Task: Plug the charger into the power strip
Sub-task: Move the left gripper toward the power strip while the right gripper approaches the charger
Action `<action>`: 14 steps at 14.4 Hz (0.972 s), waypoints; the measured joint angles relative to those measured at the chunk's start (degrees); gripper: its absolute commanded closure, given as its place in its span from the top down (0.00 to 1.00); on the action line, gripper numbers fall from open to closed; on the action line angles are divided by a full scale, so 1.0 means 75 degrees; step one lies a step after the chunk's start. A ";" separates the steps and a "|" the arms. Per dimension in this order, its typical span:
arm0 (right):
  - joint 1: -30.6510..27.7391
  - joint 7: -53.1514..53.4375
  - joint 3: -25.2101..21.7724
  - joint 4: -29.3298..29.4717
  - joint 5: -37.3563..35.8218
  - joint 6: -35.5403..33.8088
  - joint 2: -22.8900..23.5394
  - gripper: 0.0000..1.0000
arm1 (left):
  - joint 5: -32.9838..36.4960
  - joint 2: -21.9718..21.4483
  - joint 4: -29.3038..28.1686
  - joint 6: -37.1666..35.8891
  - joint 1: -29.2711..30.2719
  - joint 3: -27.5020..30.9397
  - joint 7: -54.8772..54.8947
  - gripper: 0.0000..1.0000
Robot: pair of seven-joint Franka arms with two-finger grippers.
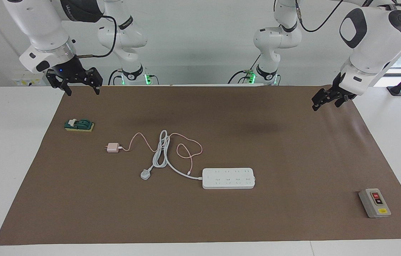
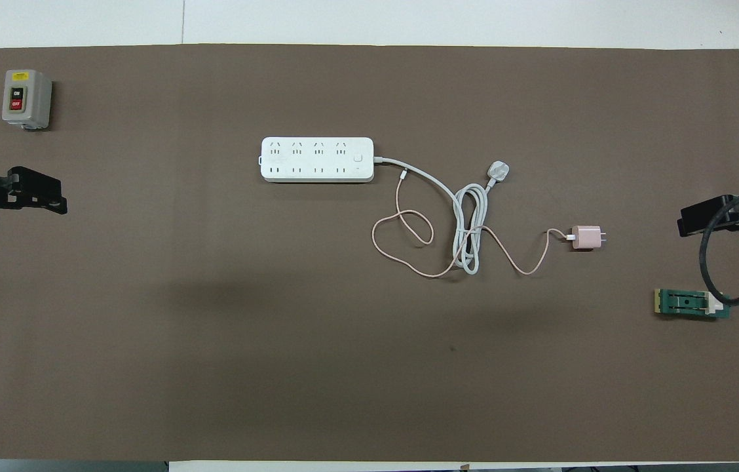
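The pale pink charger [image 1: 113, 148] lies on the brown mat toward the right arm's end; it also shows in the overhead view [image 2: 584, 237]. Its thin pink cable [image 1: 186, 149] loops across to the white power strip [image 1: 229, 178], which lies flat mid-table with its sockets up [image 2: 317, 159], farther from the robots than the charger. My right gripper [image 1: 82, 93] hangs open and empty above the mat's edge at its own end [image 2: 690, 223]. My left gripper [image 1: 325, 106] is open and empty above the mat's edge at its own end [image 2: 48, 196].
The strip's thick white cord [image 1: 161, 153] is coiled between charger and strip and ends in a grey-white three-pin plug [image 1: 145, 174]. A green switch block [image 1: 79, 125] lies near the right gripper. A grey box with red and black buttons [image 1: 374, 202] sits toward the left arm's end.
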 measured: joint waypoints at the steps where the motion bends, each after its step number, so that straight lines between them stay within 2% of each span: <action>1: 0.0000 0.0000 0.0000 0.0000 0.0000 0.0000 0.0000 1.00 | 0.0000 0.0000 0.0000 0.0001 0.0000 -0.0003 0.0000 1.00; 14: -0.0096 0.0000 -0.0064 0.0059 0.0000 0.0000 -0.0024 1.00 | 0.0000 0.0000 0.0000 0.0001 -0.0076 -0.0022 0.0000 1.00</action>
